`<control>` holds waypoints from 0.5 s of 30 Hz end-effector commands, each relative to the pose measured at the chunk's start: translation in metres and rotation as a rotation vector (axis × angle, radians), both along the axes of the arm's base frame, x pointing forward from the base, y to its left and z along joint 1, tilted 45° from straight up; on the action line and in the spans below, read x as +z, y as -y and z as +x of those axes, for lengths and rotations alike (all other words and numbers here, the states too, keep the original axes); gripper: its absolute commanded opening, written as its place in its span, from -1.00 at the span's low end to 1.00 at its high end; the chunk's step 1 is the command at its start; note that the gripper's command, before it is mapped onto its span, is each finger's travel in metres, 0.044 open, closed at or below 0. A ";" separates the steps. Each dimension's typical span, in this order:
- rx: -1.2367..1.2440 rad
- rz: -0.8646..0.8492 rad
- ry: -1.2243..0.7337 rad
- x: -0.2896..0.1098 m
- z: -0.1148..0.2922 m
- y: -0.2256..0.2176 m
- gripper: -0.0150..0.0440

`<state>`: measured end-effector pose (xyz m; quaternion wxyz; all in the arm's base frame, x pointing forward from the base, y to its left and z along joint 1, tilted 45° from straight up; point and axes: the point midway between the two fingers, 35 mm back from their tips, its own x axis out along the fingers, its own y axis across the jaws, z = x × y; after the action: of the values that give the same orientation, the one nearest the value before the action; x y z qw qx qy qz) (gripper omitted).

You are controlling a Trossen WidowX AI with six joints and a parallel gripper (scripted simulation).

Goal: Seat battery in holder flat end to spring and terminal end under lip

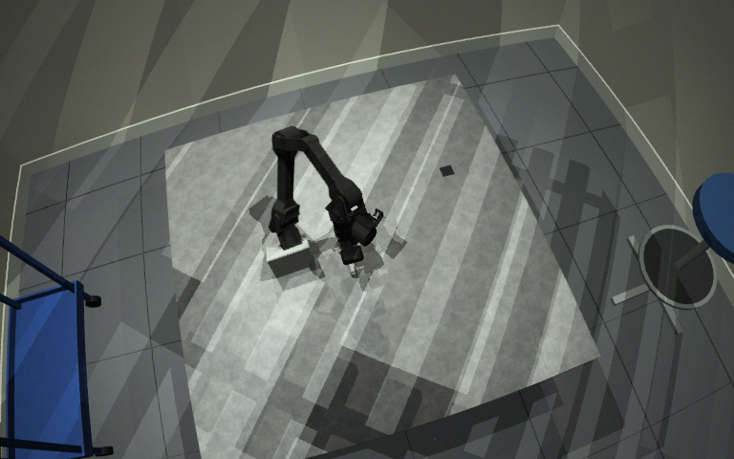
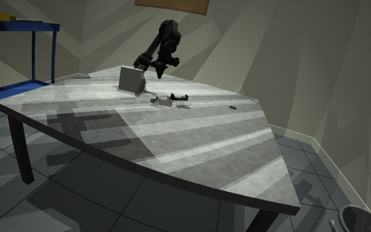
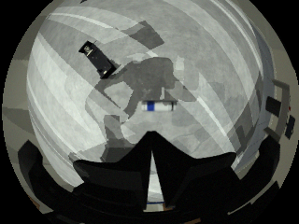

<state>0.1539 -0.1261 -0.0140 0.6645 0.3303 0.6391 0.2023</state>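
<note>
1. Top view: I see my arm (image 1: 311,162) folded over the counter (image 1: 460,302), wrist pointing down. The battery (image 1: 353,271) lies on the counter just past the tip of the fingers (image 1: 351,252), small and pale. The holder is mostly hidden under the wrist here; I can't place it. A small dark square (image 1: 446,170) sits well apart toward the far side. Blue cart (image 1: 46,367) and blue stool (image 1: 714,213) stand on the floor off the counter.

2. Exterior view: the fingers (image 2: 160,74) hang in the air, pinched to a point, nothing between them, well above the counter (image 2: 191,152). The battery (image 2: 154,98) lies on its side on the counter, blue band showing, beside the holder (image 2: 179,97) but apart from it, not seated. The holder is black and looks empty. The grey base block (image 2: 130,79) stands behind both. The small dark piece (image 2: 232,108) lies off to the right.

3. Wrist view: fingers closed tight, only a thin slit, gripping nothing. The battery (image 3: 157,106) lies flat just ahead of the tips, in the arm's shadow. The holder (image 3: 97,59) sits up-left, tilted diagonally, well apart from the battery.
</note>
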 end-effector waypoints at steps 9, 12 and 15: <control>-0.365 0.051 -0.353 -0.022 0.002 -0.009 0.13; -0.565 0.079 -0.546 -0.033 0.003 -0.015 0.28; -0.764 0.107 -0.739 -0.044 0.004 -0.021 0.28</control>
<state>0.1592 -0.1220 -0.0365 0.5526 0.4986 0.6677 0.0081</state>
